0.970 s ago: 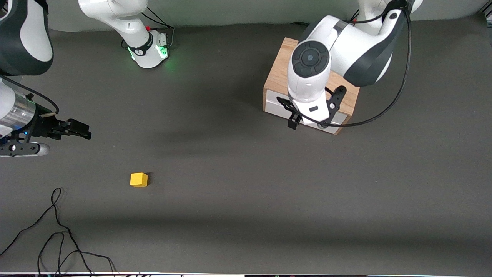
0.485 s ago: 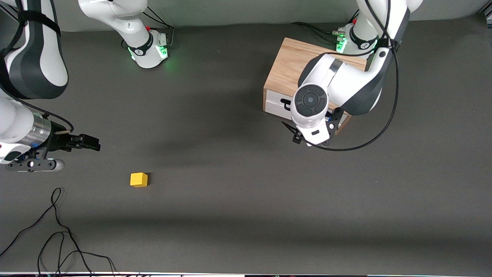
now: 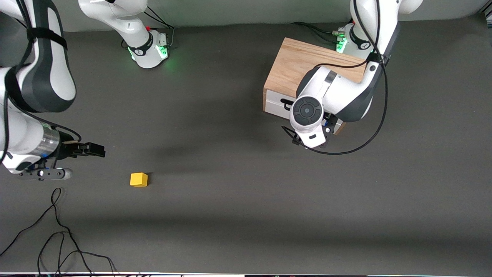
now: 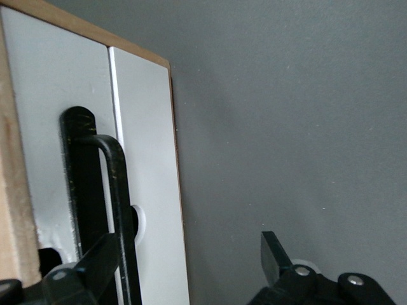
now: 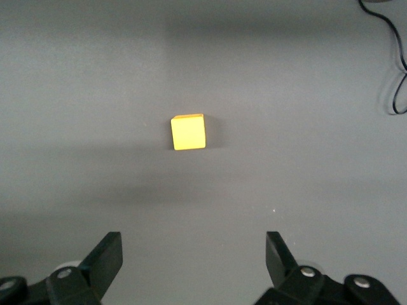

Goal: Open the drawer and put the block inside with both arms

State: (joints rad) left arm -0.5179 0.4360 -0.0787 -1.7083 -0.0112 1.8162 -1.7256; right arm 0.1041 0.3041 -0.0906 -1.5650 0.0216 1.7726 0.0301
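Observation:
The yellow block (image 3: pixel 138 179) lies on the dark table; the right wrist view shows it (image 5: pixel 188 132) ahead of my right gripper (image 5: pixel 194 254). That gripper (image 3: pixel 96 150) is open and empty, hovering over the table beside the block, toward the right arm's end. The oak box (image 3: pixel 296 61) holds the drawer (image 3: pixel 275 104), whose white front looks flush with the box. My left gripper (image 4: pixel 189 257) is open in front of the drawer front (image 4: pixel 146 159). One finger (image 4: pixel 102 260) overlaps the black handle (image 4: pixel 117 190). In the front view the left wrist (image 3: pixel 307 111) hides part of it.
Loose black cables (image 3: pixel 57 231) lie on the table near the front camera at the right arm's end; one shows in the right wrist view (image 5: pixel 397 63). The arm bases (image 3: pixel 150 50) glow green along the robots' edge of the table.
The left arm has swung off the top of the box and come down in front of the drawer. The right gripper has moved closer to the block. The block has not moved.

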